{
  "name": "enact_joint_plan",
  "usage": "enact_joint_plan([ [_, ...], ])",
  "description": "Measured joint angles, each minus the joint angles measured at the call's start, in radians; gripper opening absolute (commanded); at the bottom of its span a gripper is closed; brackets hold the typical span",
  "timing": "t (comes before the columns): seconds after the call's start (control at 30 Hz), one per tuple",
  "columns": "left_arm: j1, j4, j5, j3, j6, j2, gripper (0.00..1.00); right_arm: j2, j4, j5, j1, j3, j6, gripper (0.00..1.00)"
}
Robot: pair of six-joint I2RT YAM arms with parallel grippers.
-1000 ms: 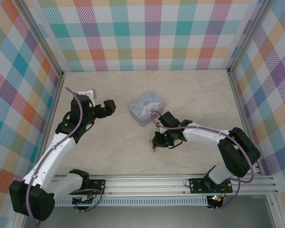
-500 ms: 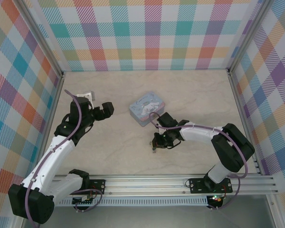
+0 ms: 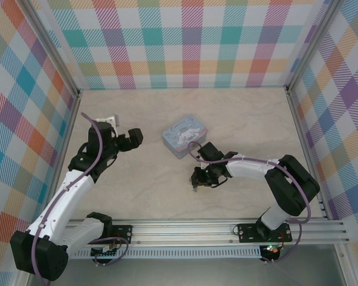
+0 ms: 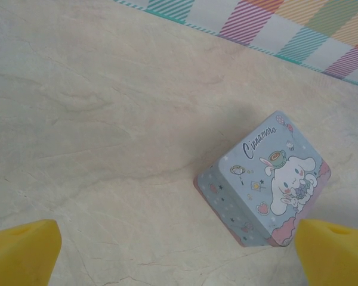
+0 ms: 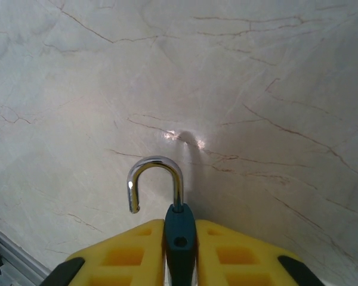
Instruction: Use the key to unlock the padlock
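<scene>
Right hand (image 3: 195, 182) hangs low over the middle of the bench (image 3: 244, 119), with bare marble to its left and on towards the rail (image 3: 215, 229) along the near edge. The closest obstacle is the cartoon tin (image 3: 185, 136), just beyond that hand's wrist on the far side. The checked walls (image 3: 191, 42) stand well apart from both hands, so there is open room all round.

Left hand (image 3: 133, 138) floats off to the tin's other side, with clear bench between them. From above, the right hand is a dark knot and I cannot make out what is in it.

The right wrist camera gives the answer: the padlock (image 5: 179, 235) sits edge-on between the yellow fingers (image 5: 125, 253), its blue body pinched from both sides. Its shackle (image 5: 156, 174) points out ahead of the hand. The shackle is sprung, one leg in the body and the hooked end hanging free to the left. Beyond the shackle there is veined bench and nothing touching the lock.

The left wrist camera looks across the bench to the tin (image 4: 268, 179), lying flat ahead and to the right of that hand. Left hand (image 4: 179, 262) is spread wide, a yellow fingertip (image 4: 21, 253) at each bottom corner, and it holds nothing.
</scene>
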Motion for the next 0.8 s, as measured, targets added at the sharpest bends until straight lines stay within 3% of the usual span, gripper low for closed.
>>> enact_joint_plan([
  [0.23,0.0,-0.011,-0.017,0.0,0.001,0.0,1.0,-0.054,0.005,0.032,-0.001,-0.034,0.013,0.34],
  [0.5,0.0,-0.012,-0.034,0.0,0.001,0.0,1.0,-0.229,-0.021,0.092,-0.044,-0.043,-0.001,0.47],
  [0.8,0.0,-0.019,-0.085,-0.002,0.002,-0.029,1.0,-0.473,-0.027,0.168,-0.196,-0.053,-0.071,0.73],
])
